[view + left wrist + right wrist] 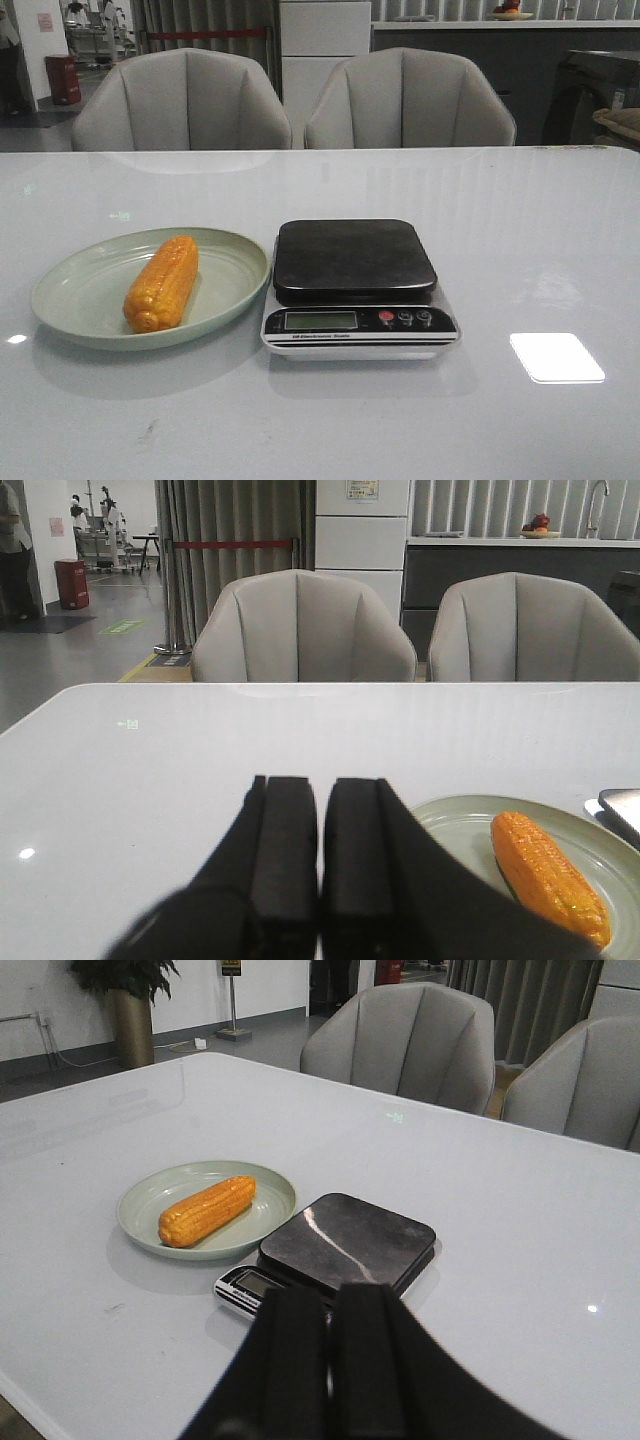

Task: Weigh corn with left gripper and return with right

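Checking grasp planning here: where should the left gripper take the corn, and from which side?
Probably mid-cob, from above, jaws spanning its width. The corn lies flat in the plate, whose raised rim blocks a low sideways approach. The left gripper is shut, so it must open first.

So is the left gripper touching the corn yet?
Apart. In the left wrist view the left gripper, fingers closed together, sits over bare table, with plate surface visible between it and the corn.

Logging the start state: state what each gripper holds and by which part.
Nothing is held. The left gripper and right gripper are both shut and empty; the corn lies untouched on the green plate.
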`<action>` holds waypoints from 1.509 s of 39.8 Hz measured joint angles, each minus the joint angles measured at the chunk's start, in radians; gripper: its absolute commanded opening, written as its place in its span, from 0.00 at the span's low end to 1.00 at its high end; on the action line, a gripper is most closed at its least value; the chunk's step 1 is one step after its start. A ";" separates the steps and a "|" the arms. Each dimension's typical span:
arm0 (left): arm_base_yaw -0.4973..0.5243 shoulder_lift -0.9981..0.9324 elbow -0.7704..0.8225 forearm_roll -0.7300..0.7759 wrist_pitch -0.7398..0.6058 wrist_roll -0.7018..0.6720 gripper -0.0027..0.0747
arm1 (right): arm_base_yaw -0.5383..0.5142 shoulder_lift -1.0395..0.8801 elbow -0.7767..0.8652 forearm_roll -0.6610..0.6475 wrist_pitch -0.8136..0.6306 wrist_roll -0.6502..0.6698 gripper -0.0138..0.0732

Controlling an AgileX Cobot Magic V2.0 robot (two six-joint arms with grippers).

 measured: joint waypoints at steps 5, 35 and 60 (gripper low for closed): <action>0.000 0.000 0.000 0.000 0.000 0.000 0.18 | 0.000 0.000 0.000 0.000 0.000 0.000 0.35; 0.000 0.000 0.000 -0.002 0.000 0.000 0.18 | -0.271 0.000 0.107 0.032 -0.172 0.000 0.35; 0.000 0.000 0.000 -0.002 0.000 0.000 0.18 | -0.492 -0.066 0.269 0.062 -0.327 0.000 0.35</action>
